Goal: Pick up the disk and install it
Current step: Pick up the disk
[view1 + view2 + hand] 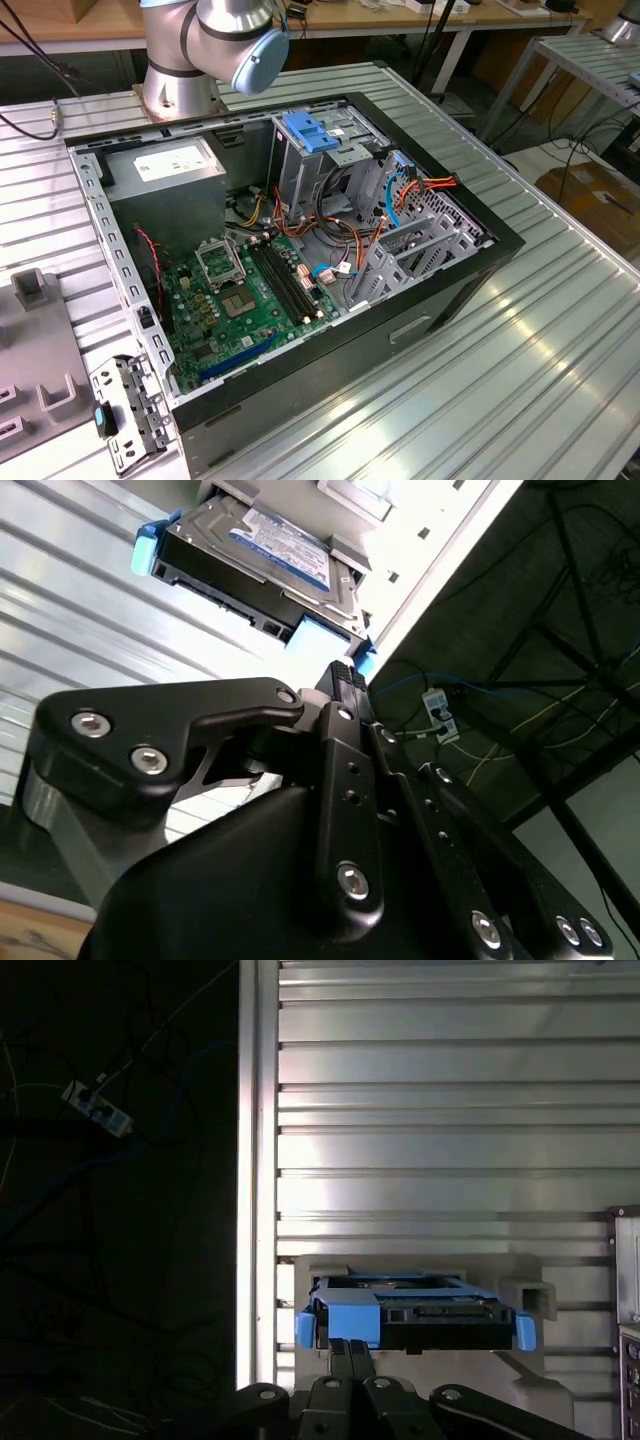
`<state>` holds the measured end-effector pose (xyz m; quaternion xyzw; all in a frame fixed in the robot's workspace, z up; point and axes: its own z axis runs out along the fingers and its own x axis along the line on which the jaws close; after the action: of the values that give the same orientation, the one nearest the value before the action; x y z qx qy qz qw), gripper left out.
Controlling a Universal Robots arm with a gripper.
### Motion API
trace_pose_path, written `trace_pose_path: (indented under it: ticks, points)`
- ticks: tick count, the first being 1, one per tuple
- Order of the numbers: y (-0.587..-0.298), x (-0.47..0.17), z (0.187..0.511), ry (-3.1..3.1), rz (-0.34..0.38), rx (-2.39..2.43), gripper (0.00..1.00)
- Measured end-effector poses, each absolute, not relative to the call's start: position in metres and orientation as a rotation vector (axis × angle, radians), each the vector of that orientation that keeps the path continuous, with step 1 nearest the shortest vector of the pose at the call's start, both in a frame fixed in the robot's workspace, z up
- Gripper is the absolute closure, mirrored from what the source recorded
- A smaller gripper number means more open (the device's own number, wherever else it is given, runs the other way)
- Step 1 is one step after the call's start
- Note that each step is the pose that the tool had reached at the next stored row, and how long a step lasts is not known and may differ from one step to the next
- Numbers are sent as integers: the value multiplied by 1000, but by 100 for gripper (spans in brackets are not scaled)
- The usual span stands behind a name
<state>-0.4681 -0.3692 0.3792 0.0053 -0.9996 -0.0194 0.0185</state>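
The disk [420, 1312] lies in its grey holder [525, 1295] by the table [400, 1110]'s edge, and the gripper [350, 1346], jaws pinched together and empty, hangs just beside its blue rail [345, 1322], so I reckon it wants spreading and centring to grip squarely.

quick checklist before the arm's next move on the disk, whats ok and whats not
1. The disk sits in its grey holder on the ribbed table: ok.
2. The gripper is close in front of the disk's blue-railed end in the first wrist view: ok.
3. Firm hold on the disk: not ok.
4. The computer case lies open in the exterior view: ok.
5. Free slot in the grey cage with the blue handle: cannot tell.
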Motion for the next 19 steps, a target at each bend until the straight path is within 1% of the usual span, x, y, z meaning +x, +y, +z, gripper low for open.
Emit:
trace_pose_path:
  ticks: [19]
  points:
    - [-369, -468, 379, -3076, -53, 384, 89]
